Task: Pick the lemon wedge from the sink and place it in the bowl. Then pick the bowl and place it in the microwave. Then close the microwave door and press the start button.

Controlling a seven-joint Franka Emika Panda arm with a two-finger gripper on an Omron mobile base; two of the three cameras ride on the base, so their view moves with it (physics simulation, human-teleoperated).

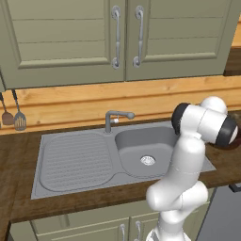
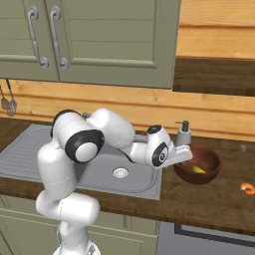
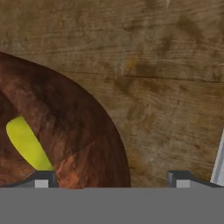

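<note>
Pincer (image 3: 113, 178) spread wide and empty, astride the rim of the bowl (image 2: 198, 164).
Lemon wedge (image 3: 27, 144) already lying inside the bowl, on the worktop (image 2: 209, 199) right of the sink (image 2: 30, 154). Likely rigid, smooth, slippery; best pinched at the near rim, kept level. Soap dispenser (image 2: 184, 133) just behind, small orange item (image 2: 247, 188) well apart.
</note>
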